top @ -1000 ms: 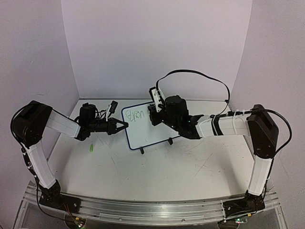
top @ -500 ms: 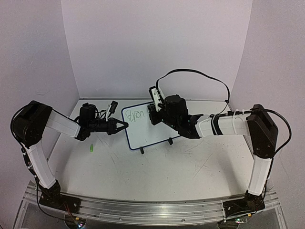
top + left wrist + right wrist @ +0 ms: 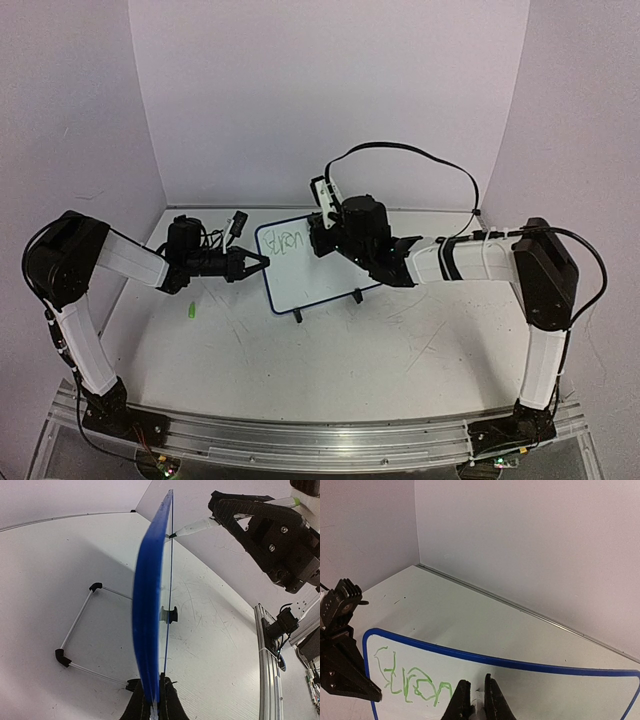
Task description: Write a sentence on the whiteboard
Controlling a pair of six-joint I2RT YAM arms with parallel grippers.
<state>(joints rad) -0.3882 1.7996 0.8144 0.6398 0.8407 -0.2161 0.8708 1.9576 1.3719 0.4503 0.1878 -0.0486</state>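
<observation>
The whiteboard [image 3: 318, 274] stands tilted on two black clip feet at the back middle of the table. Its blue frame shows edge-on in the left wrist view [image 3: 150, 605]. One short line of green lettering [image 3: 283, 242] sits at its upper left and also shows in the right wrist view [image 3: 410, 682]. My left gripper [image 3: 258, 262] is shut on the board's left edge [image 3: 156, 685]. My right gripper [image 3: 318, 238] is shut on a slim white pen [image 3: 197, 528], whose tip touches the board just right of the letters [image 3: 476, 687].
A small green pen cap [image 3: 189, 311] lies on the table at the left, below my left arm. A wire stand [image 3: 80, 625] props the board from behind. The back and side walls stand close behind the board.
My right wrist has shifted slightly up and to the left along the board. The left gripper and the board have not moved.
</observation>
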